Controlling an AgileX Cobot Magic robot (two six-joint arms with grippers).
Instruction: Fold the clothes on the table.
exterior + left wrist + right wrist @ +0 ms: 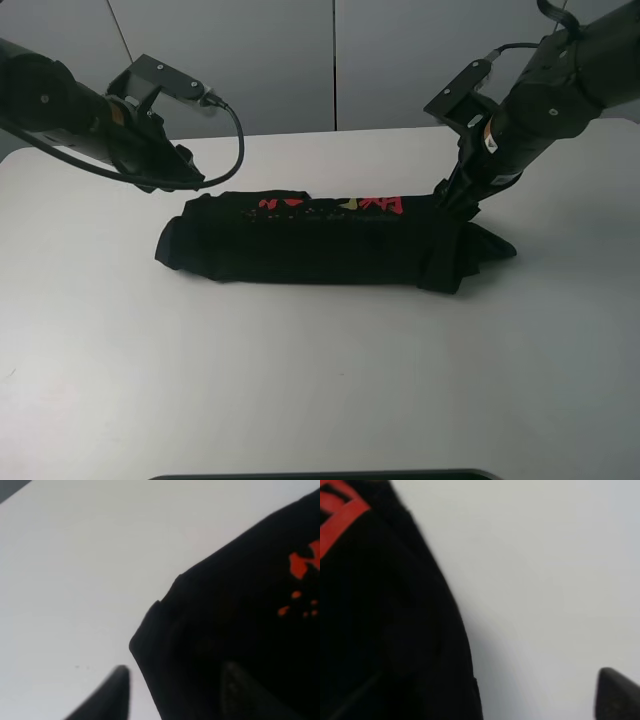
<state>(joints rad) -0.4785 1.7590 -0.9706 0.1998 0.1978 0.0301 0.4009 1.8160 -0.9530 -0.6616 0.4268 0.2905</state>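
Cloth lies in the middle of the white surface (300, 390): a black shirt (320, 240) folded into one long band, with its red print (330, 205) along the far edge. The left arm (60, 105) reaches down to the far corner of the shirt's left end. The left fingers (116, 687) stand spread apart, one over bare surface just beside the shirt's edge and the other over the fabric, clasping nothing. The right arm (550, 100) comes down at the shirt's right end. Only one of the right fingers (615, 695) shows, clear of the shirt, but the two are spread wide and hold nothing.
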